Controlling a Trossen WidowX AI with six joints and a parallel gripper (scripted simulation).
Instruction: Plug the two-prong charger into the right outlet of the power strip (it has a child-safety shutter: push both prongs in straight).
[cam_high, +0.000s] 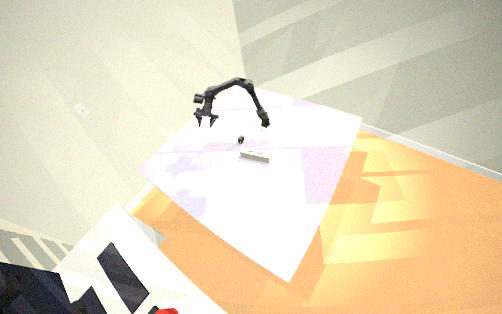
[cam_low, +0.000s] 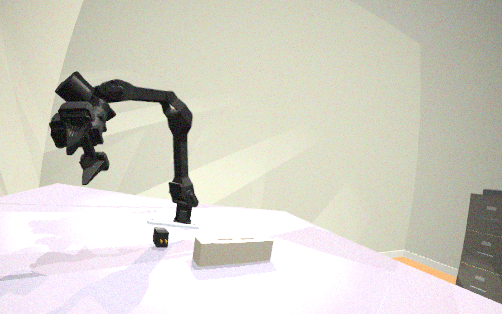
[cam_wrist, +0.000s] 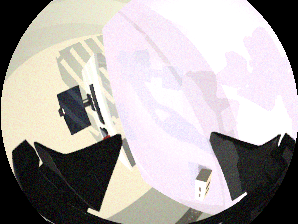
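Observation:
The small black two-prong charger (cam_high: 241, 138) (cam_low: 160, 237) lies on the pale table (cam_high: 250, 210) (cam_low: 350, 280), just left of the arm's base. The beige power strip (cam_high: 255, 156) (cam_low: 232, 251) lies beside it, nearer the cameras, with its outlet slots facing up. It also shows small in the wrist view (cam_wrist: 202, 183). My gripper (cam_high: 206, 123) (cam_low: 91, 172) (cam_wrist: 168, 139) is open and empty. It hangs high above the table near its far left edge, well away from the charger and the strip.
The arm's base (cam_low: 182, 212) stands just behind the charger. A grey filing cabinet (cam_low: 482, 240) stands at the far right. White furniture with dark panels (cam_high: 115, 265) lies beyond the table's near left corner, on an orange floor (cam_high: 425, 225).

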